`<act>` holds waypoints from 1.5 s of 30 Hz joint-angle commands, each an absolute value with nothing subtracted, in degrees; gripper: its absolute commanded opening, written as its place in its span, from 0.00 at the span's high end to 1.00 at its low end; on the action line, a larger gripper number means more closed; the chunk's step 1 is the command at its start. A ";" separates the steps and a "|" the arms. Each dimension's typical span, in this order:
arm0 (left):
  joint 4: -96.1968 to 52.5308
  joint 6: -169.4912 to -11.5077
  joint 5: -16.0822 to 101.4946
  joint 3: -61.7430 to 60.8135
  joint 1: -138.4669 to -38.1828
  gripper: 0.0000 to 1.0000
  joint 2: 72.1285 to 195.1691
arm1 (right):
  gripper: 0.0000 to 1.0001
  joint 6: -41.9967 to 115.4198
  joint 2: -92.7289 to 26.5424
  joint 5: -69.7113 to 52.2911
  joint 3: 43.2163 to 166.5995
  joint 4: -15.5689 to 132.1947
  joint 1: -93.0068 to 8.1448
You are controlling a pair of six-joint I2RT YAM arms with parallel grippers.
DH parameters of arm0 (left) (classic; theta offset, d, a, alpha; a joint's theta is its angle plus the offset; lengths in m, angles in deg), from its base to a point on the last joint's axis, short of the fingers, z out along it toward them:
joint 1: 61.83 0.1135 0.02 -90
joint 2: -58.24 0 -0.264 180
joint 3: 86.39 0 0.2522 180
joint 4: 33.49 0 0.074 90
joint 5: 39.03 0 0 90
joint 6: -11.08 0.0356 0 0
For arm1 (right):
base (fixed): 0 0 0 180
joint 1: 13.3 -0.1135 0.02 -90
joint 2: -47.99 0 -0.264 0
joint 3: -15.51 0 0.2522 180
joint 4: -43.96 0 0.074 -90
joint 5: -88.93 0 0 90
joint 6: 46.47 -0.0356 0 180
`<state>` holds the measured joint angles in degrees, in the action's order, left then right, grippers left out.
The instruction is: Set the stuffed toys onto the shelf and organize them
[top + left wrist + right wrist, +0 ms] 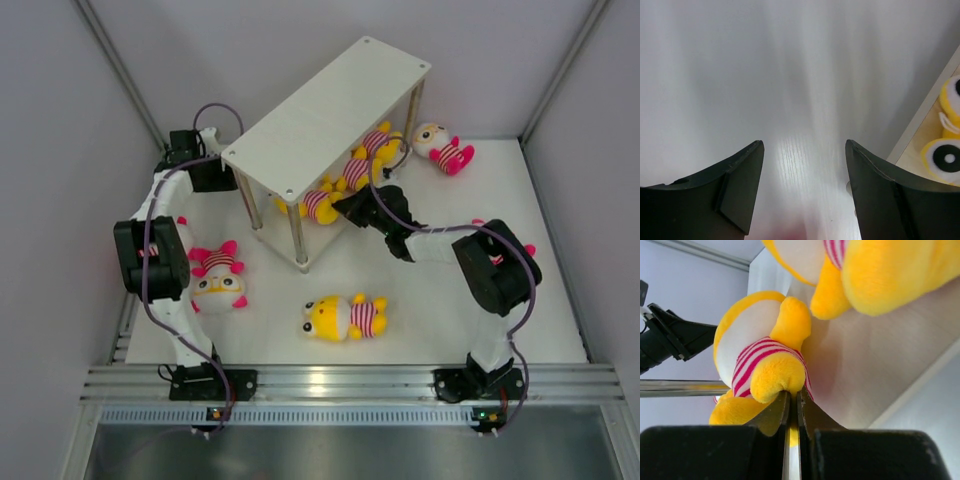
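The shelf [330, 112] stands at the back middle. Three yellow stuffed toys [356, 168] in striped shirts lie on its lower board. My right gripper [347, 208] reaches into the lower tier. In the right wrist view it [794, 392] is shut on the leg of a yellow toy [767, 360], which rests on the board. My left gripper [212, 142] is open and empty by the shelf's far left corner. In the left wrist view it [805, 145] hangs over bare table, with the lower board's yellow toys [949, 156] at the right edge.
A yellow toy [345, 317] lies on the table in front. A white-headed pink toy [218, 280] lies near the left arm. Another [443, 148] lies right of the shelf. A pink bit [527, 250] shows behind the right arm. Grey walls close in on three sides.
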<state>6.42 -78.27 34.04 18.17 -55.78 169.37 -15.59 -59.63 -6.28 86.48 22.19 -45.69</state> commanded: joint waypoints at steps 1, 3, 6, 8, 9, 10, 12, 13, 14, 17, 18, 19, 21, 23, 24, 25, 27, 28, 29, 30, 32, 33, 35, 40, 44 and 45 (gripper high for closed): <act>6.29 -76.72 35.32 17.54 -55.23 0.28 164.24 | 1.00 -12.81 -55.20 -4.15 84.12 20.36 -44.42; 6.29 -76.55 34.97 17.02 -55.23 0.28 163.80 | 1.00 -13.16 -54.76 -2.57 81.85 19.49 -44.07; 6.29 -76.63 34.53 16.58 -55.23 0.28 163.36 | 1.00 -14.74 -54.58 -1.42 79.56 17.91 -43.45; 6.29 -76.63 34.44 16.31 -55.32 0.28 163.18 | 1.00 -15.36 -55.02 0.94 79.20 16.85 -43.36; 6.29 -76.72 34.44 16.31 -55.23 0.28 163.18 | 1.00 -15.53 -55.19 1.39 79.20 16.76 -43.19; 6.29 -76.64 34.44 16.14 -55.23 0.28 163.01 | 1.00 -15.88 -55.81 1.74 79.20 16.50 -43.27; 6.29 -76.63 34.36 16.05 -55.23 0.28 162.83 | 1.00 -16.67 -56.25 3.76 79.20 16.06 -43.19; 6.29 -76.63 34.36 15.96 -55.23 0.28 162.75 | 1.00 -17.37 -57.12 4.29 79.37 15.88 -43.10; 6.29 -76.63 34.44 15.87 -55.23 0.28 162.83 | 1.00 -17.82 -57.83 4.81 79.72 15.53 -42.93; 6.29 -76.90 34.27 15.87 -55.23 0.28 162.75 | 1.00 -18.26 -59.68 5.52 81.83 15.35 -42.40; 6.29 -76.81 34.27 15.78 -55.32 0.28 162.74 | 1.00 -18.35 -60.03 5.87 82.53 15.35 -42.48; 6.29 -76.72 34.27 15.78 -55.23 0.28 162.57 | 1.00 -18.26 -60.29 6.48 82.88 15.44 -42.40; 6.29 -76.55 34.27 15.70 -55.23 0.28 162.57 | 1.00 -18.35 -60.47 8.33 83.24 16.05 -42.40; 6.29 -76.20 34.44 15.52 -55.23 0.28 162.48 | 1.00 -18.17 -60.82 9.03 83.33 16.06 -42.31; 6.29 -76.02 34.53 15.61 -55.23 0.28 162.39 | 1.00 -18.00 -60.91 8.78 83.59 16.06 -42.13; 6.29 -75.76 34.53 15.52 -55.23 0.28 162.31 | 1.00 -17.74 -61.08 8.60 83.68 15.97 -42.05; 6.29 -75.58 34.71 15.52 -55.23 0.28 162.31 | 1.00 -17.30 -61.35 7.81 84.20 15.79 -41.78; 6.29 -75.58 34.71 15.52 -55.23 0.28 162.39 | 1.00 -16.77 -61.70 7.63 84.38 15.79 -41.43; 6.29 -75.49 34.79 15.61 -55.23 0.28 162.22 | 1.00 -16.42 -61.79 7.28 84.56 15.88 -41.34; 6.29 -75.41 34.88 15.61 -55.23 0.28 162.13 | 1.00 -16.33 -61.87 7.37 84.47 15.97 -40.99; 6.29 -75.23 35.06 15.43 -55.23 0.28 161.95 | 1.00 -16.07 -61.61 6.93 84.21 15.53 -40.55; 6.29 -75.14 35.15 15.26 -55.15 0.28 161.69 | 1.00 -14.93 -61.35 6.58 84.03 15.27 -40.38; 6.46 -74.88 35.32 15.08 -55.15 0.28 161.43 | 0.96 -13.70 -60.74 5.53 84.03 16.14 -40.37; 6.73 -74.96 38.30 14.55 -55.15 0.28 160.72 | 0.75 -11.93 -56.43 5.08 81.31 16.94 -40.38; 6.90 -74.79 38.75 13.15 -55.06 0.28 160.64 | 0.57 -10.71 -52.75 3.94 79.46 18.07 -40.37; 6.90 -74.79 38.75 12.89 -55.06 0.28 160.55 | 0.54 -10.18 -52.13 3.68 79.29 18.43 -40.46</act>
<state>6.95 -75.76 37.95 14.30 -55.21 164.33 -13.12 -56.85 4.08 80.15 18.45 -40.81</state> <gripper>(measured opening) 0.722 0.430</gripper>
